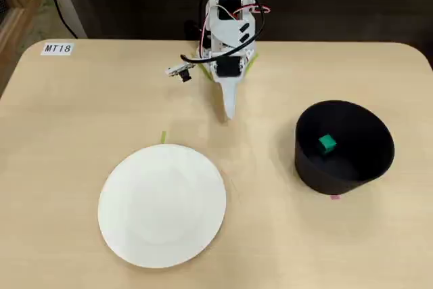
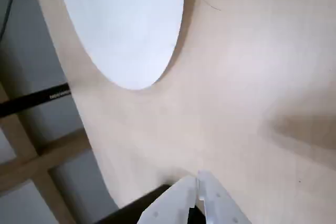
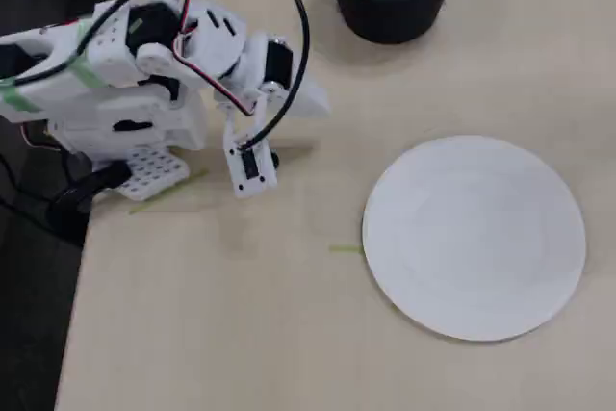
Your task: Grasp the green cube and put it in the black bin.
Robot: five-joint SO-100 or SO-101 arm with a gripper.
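The gripper has its fingers pressed together, holding nothing. In the wrist view the white plate lies ahead of it, cut off at the top. Only the fixed views show the green cube inside the black bin, off to the gripper's side.

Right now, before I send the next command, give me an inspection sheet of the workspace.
Surface: light wood table, bare apart from the items below.
Job's things: green cube lies inside the black bin; bin stands upright.
Clutter: empty white plate; green tape strip near its rim; label at a table corner.
Gripper: gripper shut, holding nothing, folded back by the arm's base, away from bin and plate.
Cables: black and red wires loop over the arm.
Surroundings: dark floor beyond the table edge; wooden frame at a fixed view's corner.
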